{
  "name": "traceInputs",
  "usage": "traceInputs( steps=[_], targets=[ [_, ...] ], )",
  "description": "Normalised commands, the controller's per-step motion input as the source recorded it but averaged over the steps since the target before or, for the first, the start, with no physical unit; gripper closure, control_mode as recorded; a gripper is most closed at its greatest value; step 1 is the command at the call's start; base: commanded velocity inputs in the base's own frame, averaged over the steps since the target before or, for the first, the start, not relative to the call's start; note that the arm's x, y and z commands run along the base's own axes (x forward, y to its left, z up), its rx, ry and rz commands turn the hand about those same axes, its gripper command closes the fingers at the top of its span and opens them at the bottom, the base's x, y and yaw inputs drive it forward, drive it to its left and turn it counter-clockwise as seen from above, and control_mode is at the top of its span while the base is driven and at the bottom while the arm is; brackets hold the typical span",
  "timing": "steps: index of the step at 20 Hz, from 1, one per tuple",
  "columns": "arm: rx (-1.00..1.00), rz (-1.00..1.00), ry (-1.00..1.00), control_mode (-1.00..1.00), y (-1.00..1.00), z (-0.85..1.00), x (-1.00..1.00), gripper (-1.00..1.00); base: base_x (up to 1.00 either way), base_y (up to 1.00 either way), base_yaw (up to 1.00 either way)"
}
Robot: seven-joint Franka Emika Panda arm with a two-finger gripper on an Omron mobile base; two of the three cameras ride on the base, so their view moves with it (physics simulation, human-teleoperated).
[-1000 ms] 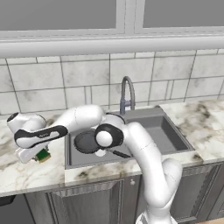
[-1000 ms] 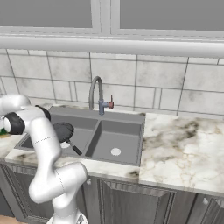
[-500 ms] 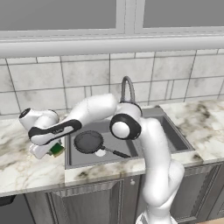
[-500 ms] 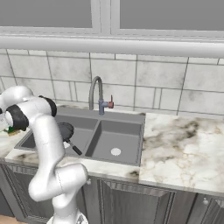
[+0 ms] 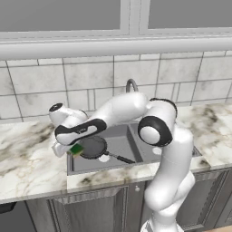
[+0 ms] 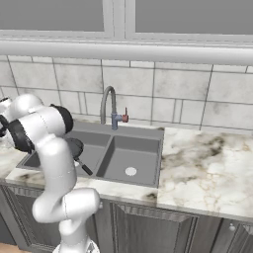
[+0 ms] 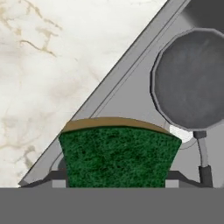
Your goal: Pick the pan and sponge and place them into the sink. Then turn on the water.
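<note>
Green with a yellow-brown layer along its top edge, the sponge (image 7: 119, 155) sits pinched in the pincer (image 5: 72, 150), a dark finger (image 7: 52, 177) pressed against each of its sides in the hand view. In the left base view the sponge (image 5: 76, 149) hangs at the left edge of the sink (image 5: 118, 136), over the rim where the marble desk (image 5: 27, 158) meets the left basin, and just beside the pan (image 5: 93, 147). That pan, round and dark grey, lies flat on the floor of the left basin with its thin black handle (image 5: 120, 158) pointing toward the front right; in the hand view the pan (image 7: 190, 78) lies beyond and to the right of the sponge, partly covering the pale drain (image 7: 180, 133). From the right base view the arched grey faucet (image 6: 107, 104) stands behind the divider of the sink (image 6: 141, 133), and the right basin shows its own round pale drain (image 6: 130, 171). No water runs from the spout.
</note>
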Motion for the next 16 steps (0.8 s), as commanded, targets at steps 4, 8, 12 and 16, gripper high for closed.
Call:
traceInputs(
  steps=[4,8,12,16],
  targets=[
    [0.03,0.0,0.0,-1.0,-0.61,0.0,0.03,1.0,0.0,0.0,0.0],
    [0.0,0.0,0.0,-1.0,-0.57,-0.08,0.22,1.0,0.0,0.0,0.0],
    [0.0,0.0,0.0,-1.0,-0.51,-0.05,0.39,1.0,0.0,0.0,0.0],
    [0.0,0.0,0.01,-1.0,-0.47,-0.03,0.46,1.0,0.0,0.0,0.0]
  ],
)
